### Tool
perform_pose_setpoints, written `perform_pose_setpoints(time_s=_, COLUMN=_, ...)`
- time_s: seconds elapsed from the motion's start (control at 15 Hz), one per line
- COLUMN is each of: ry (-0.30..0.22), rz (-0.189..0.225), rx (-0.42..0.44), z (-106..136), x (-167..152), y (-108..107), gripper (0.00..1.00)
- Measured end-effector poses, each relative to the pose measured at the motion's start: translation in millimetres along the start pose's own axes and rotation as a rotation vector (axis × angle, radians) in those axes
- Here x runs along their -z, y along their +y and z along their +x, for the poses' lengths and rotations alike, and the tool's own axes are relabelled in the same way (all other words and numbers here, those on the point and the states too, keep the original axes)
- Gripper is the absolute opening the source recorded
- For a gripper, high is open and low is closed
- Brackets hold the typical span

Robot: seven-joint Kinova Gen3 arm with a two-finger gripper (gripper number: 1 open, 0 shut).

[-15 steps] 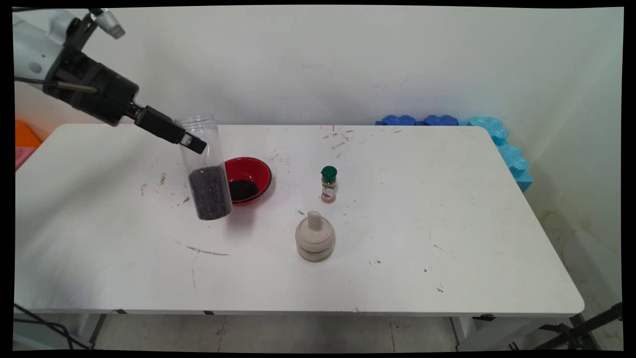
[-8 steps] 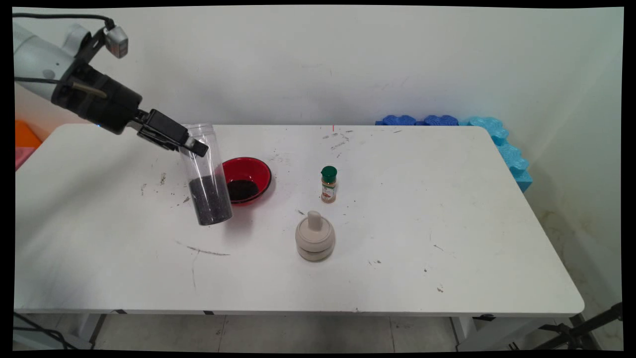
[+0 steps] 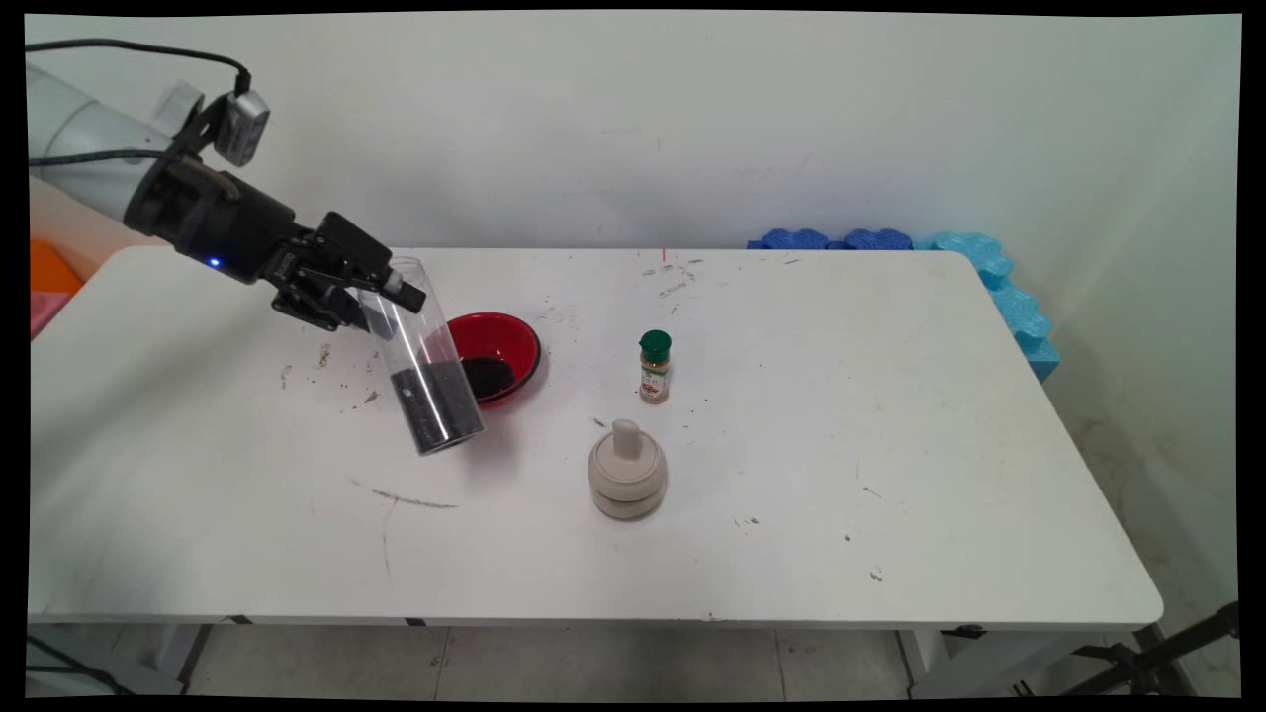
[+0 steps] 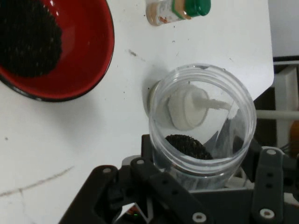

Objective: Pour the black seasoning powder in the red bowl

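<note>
Clear plastic makes up the tall jar [image 3: 423, 368] that the black hand [image 3: 371, 297] grips tight near its open top. The jar leans, with dark grains in its bottom part, and its base is low over the white counter [image 3: 791, 475], just left of the red bowl [image 3: 506, 348]. More dark grains sit in that bowl. A green-capped spice bottle [image 3: 654, 367] and a beige lidded pot [image 3: 626, 473] stand further right.

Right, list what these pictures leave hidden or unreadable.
- Spice bottle label: too small to read in the main view, cut by the top edge in the hand view.
- Jar base: tilted; contact with the table cannot be told.
- Part of the jar: hidden by the fingers in the hand view.
</note>
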Motion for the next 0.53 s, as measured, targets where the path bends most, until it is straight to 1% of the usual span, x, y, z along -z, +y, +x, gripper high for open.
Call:
perform_pose_setpoints(time_s=0.13, ry=-0.004, rz=-0.006, rx=0.063, z=1, x=-4, y=-1, gripper=0.00)
perform_pose_setpoints(time_s=0.53, ry=-0.019, rz=-0.056, rx=0.314, z=6, x=-17, y=1, gripper=0.00)
